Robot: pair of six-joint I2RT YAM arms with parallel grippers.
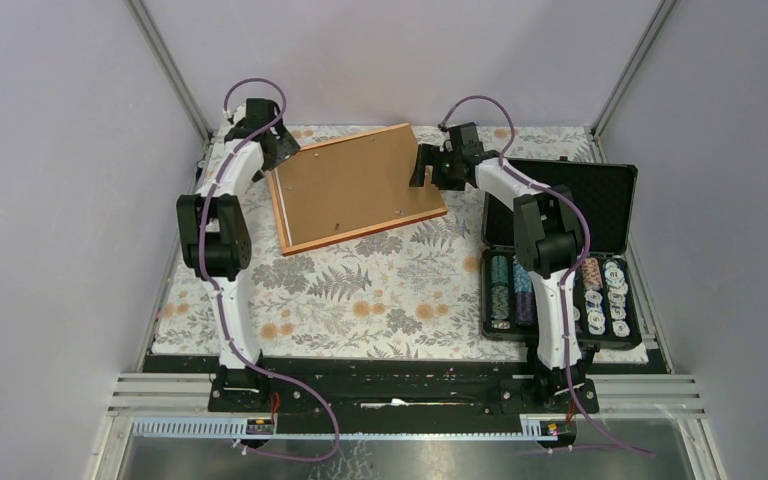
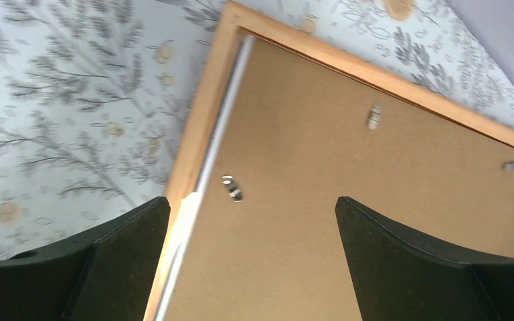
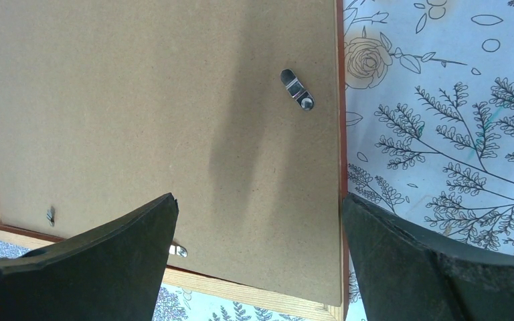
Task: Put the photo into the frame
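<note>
Lilac walls [image 1: 50, 150], fern-print cloth [image 1: 360, 300] under frame [image 1: 365, 234]

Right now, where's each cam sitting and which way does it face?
Top external: above, behind the bases, facing down; both arms, frame, chip case.
Left wrist: over the frame's left edge, facing down; left fingers open.
Right wrist: over its right edge, facing down; right fingers open.
Shared: both wrist views show the backing board.
</note>
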